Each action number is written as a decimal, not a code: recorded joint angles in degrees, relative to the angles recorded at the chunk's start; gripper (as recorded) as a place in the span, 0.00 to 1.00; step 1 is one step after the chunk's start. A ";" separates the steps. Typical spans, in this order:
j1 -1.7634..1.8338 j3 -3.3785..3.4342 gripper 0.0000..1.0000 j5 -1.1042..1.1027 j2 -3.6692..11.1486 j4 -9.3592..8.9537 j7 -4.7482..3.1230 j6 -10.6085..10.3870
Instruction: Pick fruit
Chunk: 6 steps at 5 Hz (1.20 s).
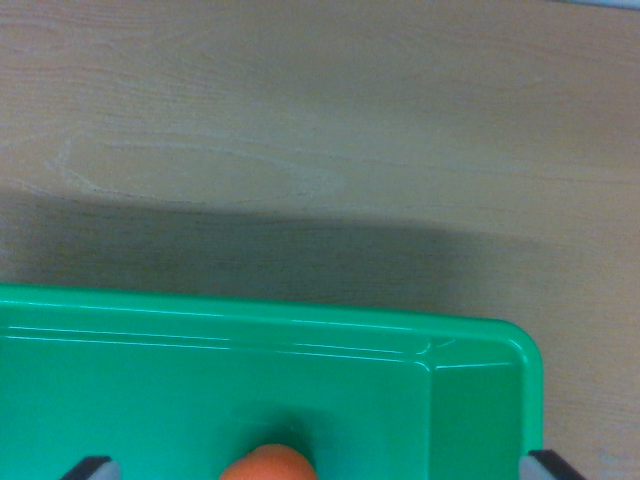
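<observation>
Wide-apart gripper (321, 467) at the very bottom of the wrist view, with only its tips peeking in. One dark grey fingertip (92, 467) low on the wrist view's left, the other low on the wrist view's right. Big gap between them. Nothing pinched, nothing touched by either tip.

Orange fruit (268, 464) down in that gap, a bit closer to the left tip than the right one. Only its round top showing, the rest cut off by the bottom edge. Smooth and bright orange. Too little in view to say what kind of fruit. Small dark patch (275, 425) just behind it on the green floor.

Sitting inside a green plastic tray (300, 318). Shiny and bright, with a flat floor and low walls. Fat rounded rim along the far side, bending round a soft corner on the wrist view's right and running down toward the right fingertip. Thin pale lines of light along the far wall. Left side of the tray running out of the picture.

Past the tray, a light wooden table (320, 120) with pale grain lines. Wide dark shadow (250, 250) across the table just beyond the far rim. Brighter wood farther away, up to the top edge.
</observation>
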 joint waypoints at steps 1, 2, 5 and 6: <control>-0.10 -0.02 0.00 0.37 0.74 -2.09 -1.15 -2.36; -0.10 -0.02 0.00 0.37 0.74 -2.09 -1.15 -2.36; -0.32 -0.05 0.00 1.21 2.40 -6.76 -3.71 -7.61; -0.32 -0.05 0.00 1.21 2.40 -6.76 -3.71 -7.61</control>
